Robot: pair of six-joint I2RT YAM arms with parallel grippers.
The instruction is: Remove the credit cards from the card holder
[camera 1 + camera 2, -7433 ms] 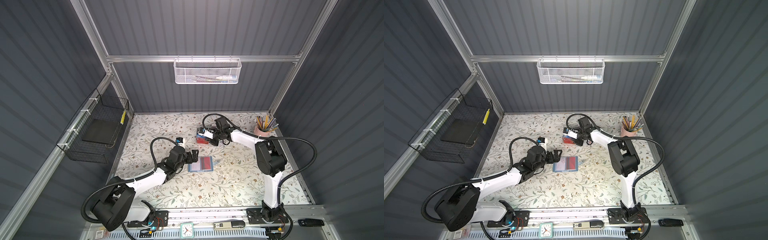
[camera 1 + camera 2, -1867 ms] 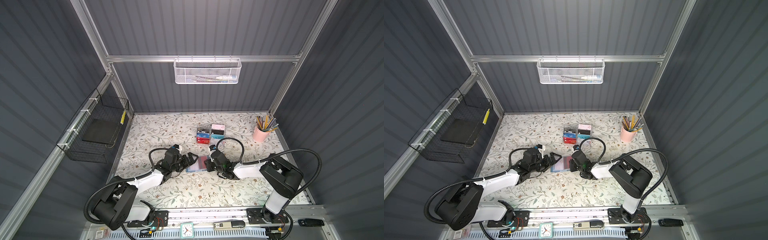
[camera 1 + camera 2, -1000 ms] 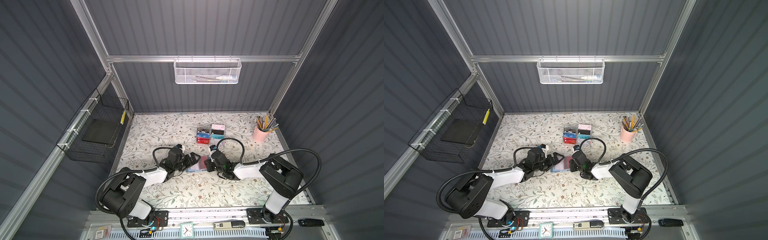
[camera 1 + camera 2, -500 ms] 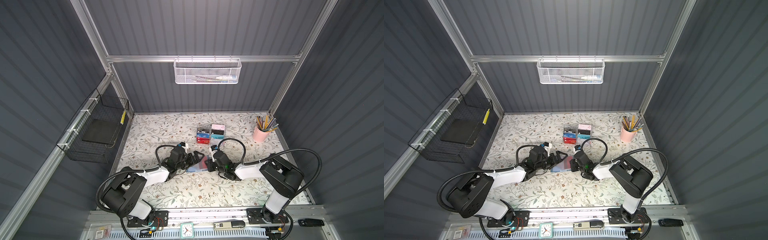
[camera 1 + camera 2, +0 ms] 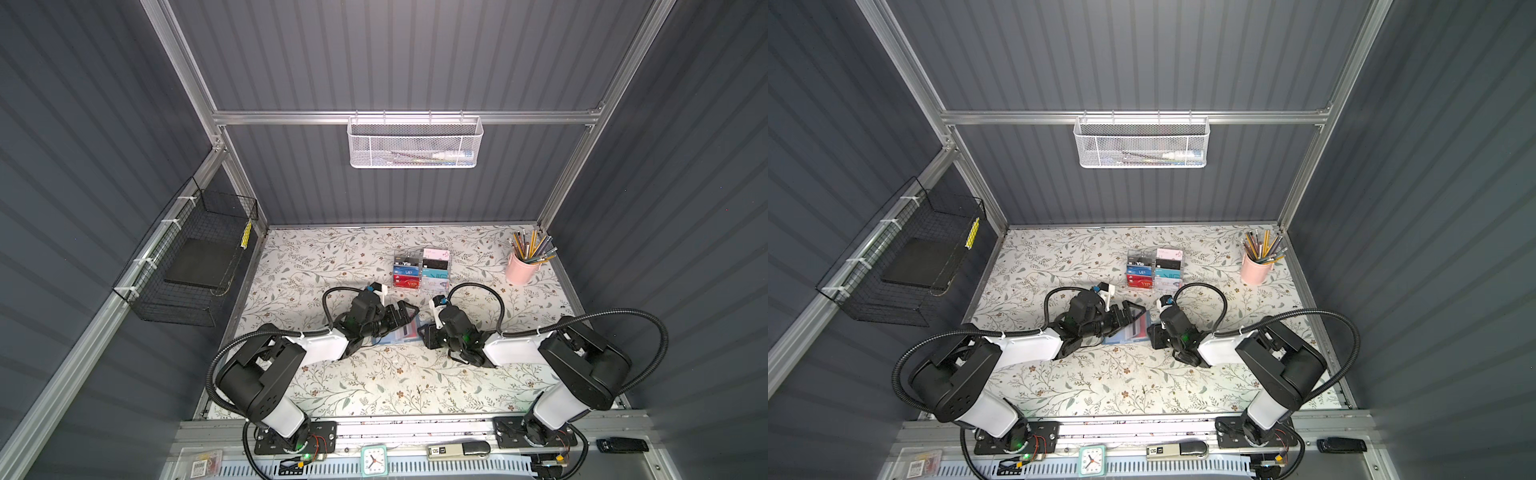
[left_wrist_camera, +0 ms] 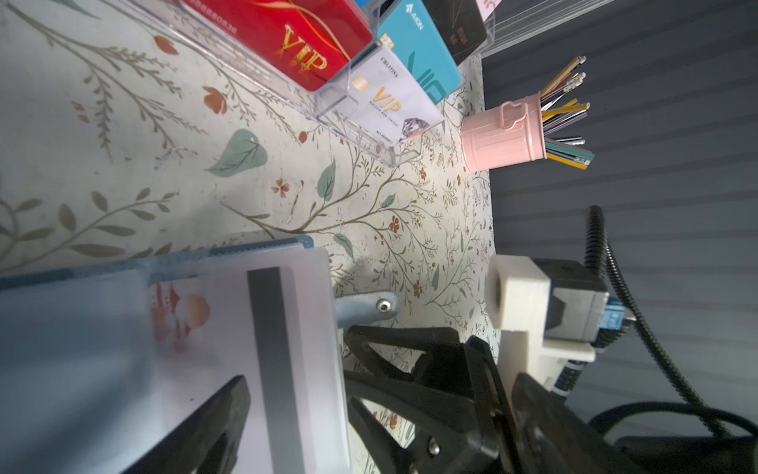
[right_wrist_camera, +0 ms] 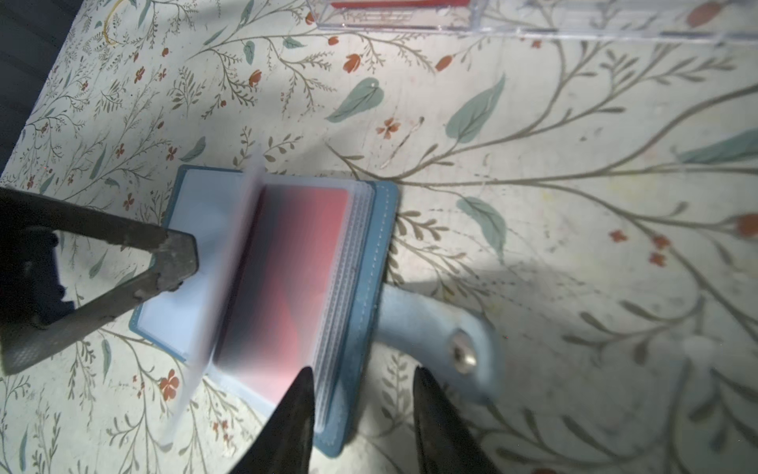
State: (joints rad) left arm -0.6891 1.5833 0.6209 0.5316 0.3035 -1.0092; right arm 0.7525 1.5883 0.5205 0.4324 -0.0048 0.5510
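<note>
The slate-blue card holder (image 5: 395, 336) (image 5: 1124, 332) lies open on the table between both grippers. In the right wrist view a red credit card (image 7: 295, 283) sits in its clear sleeve, and one blurred leaf (image 7: 242, 254) stands up. The left wrist view shows a white card with a dark stripe (image 6: 270, 328) in a sleeve. My left gripper (image 5: 401, 318) (image 6: 293, 385) is open wide, one finger (image 7: 172, 258) above the left inner page. My right gripper (image 5: 428, 336) (image 7: 363, 381) is open, its jaws straddling the right cover edge beside the closure tab (image 7: 459, 353).
A clear acrylic rack (image 5: 422, 270) (image 5: 1154, 270) filled with cards stands just behind the holder. A pink pencil cup (image 5: 521, 268) is at the back right. A black wire basket (image 5: 195, 266) hangs on the left wall, a white mesh basket (image 5: 413, 143) on the rear bar.
The right gripper's jaws have widened at the holder's right edge. The left gripper has shifted further over the holder. A sleeve leaf is swinging.
</note>
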